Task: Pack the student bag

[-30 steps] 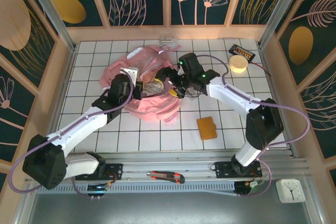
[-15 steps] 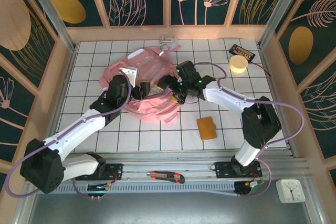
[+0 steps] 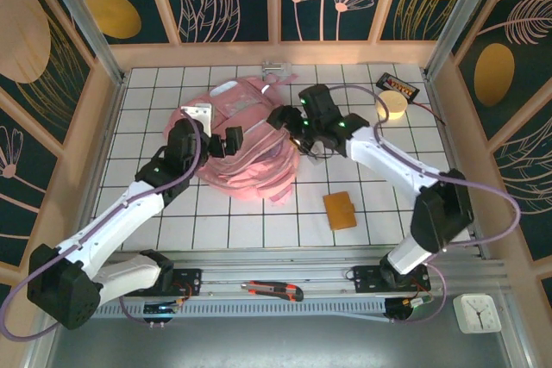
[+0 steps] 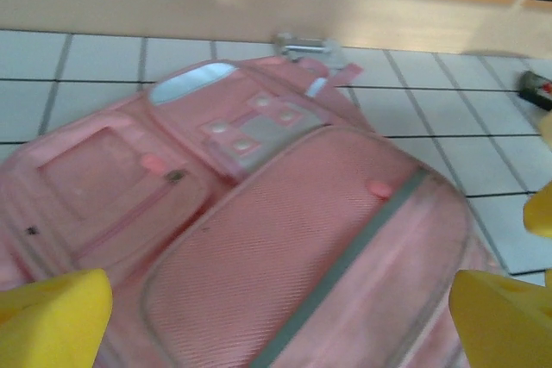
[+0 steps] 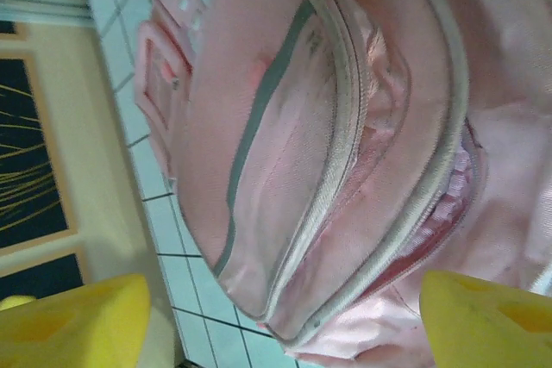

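From overhead, both arms lie across the student bag (image 3: 246, 165), so the parts of it beneath them are covered, and nothing inside it can be made out. From the left wrist, the bag runs off the left and bottom edges, and the left gripper (image 4: 276, 333) has its yellow fingers (image 4: 53, 321) cut off at the lower corners. A dark object (image 4: 539, 88) at the right edge is cropped and blurred. From the right wrist, the bag passes beyond the top and right edges. The inside of its unzipped seam is lost in folds, and the right gripper (image 5: 285, 321) has its fingers (image 5: 73, 321) clipped by the bottom edge. A small dark box (image 3: 400, 85) at the far right of the bench (image 3: 259, 221) is too small to identify
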### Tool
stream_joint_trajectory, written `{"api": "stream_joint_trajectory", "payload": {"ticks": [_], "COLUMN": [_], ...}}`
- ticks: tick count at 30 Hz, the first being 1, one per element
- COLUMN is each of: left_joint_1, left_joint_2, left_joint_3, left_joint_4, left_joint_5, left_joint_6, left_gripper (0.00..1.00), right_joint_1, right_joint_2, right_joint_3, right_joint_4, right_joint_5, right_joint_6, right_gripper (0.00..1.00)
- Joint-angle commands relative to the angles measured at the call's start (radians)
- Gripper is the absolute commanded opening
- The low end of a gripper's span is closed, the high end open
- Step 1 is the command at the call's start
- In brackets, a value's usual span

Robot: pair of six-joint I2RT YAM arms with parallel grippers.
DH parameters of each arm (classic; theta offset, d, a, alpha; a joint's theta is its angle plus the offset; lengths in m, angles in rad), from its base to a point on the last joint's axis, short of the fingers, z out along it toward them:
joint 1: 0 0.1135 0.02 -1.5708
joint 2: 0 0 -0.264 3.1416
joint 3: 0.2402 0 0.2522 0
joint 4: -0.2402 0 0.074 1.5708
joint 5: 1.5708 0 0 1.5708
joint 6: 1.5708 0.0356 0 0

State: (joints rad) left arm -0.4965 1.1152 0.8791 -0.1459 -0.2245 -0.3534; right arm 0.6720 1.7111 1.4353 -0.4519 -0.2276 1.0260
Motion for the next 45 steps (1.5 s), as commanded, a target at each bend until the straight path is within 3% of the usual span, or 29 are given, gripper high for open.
{"api": "stream_joint_trajectory", "payload": {"ticks": [1,6,8,11,13,16,20,25,27,30,32,33,36,45], "left_joint_1": [0.014,0.015,0.015,0.016,0.017,0.017,0.038,0.070,0.083,0.097,0.104,0.105,0.111,0.145], "left_joint_2": [-0.027,-0.062,-0.074,-0.111,-0.100,-0.076,-0.059,-0.036,-0.026,-0.019,-0.013,-0.011,-0.002,0.020], "left_joint_3": [0.023,-0.034,-0.086,-0.176,-0.181,-0.173,-0.173,-0.155,-0.142,-0.135,-0.140,-0.147,-0.163,-0.249], "left_joint_4": [-0.106,-0.164,-0.180,-0.160,-0.155,-0.159,-0.155,-0.125,-0.112,-0.086,-0.063,-0.049,-0.028,0.061], "left_joint_5": [-0.088,-0.208,-0.267,-0.307,-0.289,-0.241,-0.121,0.067,0.129,0.199,0.248,0.274,0.329,0.440], "left_joint_6": [0.000,0.119,0.168,0.199,0.197,0.163,0.062,-0.084,-0.143,-0.229,-0.291,-0.328,-0.442,-0.677], "left_gripper": [0.99,0.99,0.99,0.99,0.99,0.99,0.99,0.99,0.99,0.99,0.97,0.97,0.96,0.94], "right_joint_1": [0.035,0.054,0.047,0.020,-0.011,-0.070,-0.154,-0.214,-0.204,-0.167,-0.133,-0.117,-0.069,-0.081], "right_joint_2": [0.077,0.154,0.198,0.255,0.267,0.291,0.330,0.398,0.393,0.332,0.276,0.245,0.162,0.002], "right_joint_3": [0.016,-0.010,0.002,0.025,0.032,0.073,0.148,0.313,0.356,0.331,0.289,0.261,0.173,0.039], "right_joint_4": [-0.183,-0.205,-0.230,-0.257,-0.249,-0.247,-0.229,-0.199,-0.201,-0.170,-0.146,-0.133,-0.103,-0.113], "right_joint_5": [0.010,0.026,0.048,0.091,0.130,0.168,0.188,0.110,0.100,0.105,0.109,0.111,0.131,0.195], "right_joint_6": [0.006,0.016,-0.009,-0.048,-0.072,-0.118,-0.203,-0.336,-0.378,-0.403,-0.398,-0.392,-0.360,-0.324], "right_gripper": [0.82,0.82,0.73,0.49,0.26,0.01,0.00,0.00,0.20,0.71,0.95,0.99,0.99,0.99]}}
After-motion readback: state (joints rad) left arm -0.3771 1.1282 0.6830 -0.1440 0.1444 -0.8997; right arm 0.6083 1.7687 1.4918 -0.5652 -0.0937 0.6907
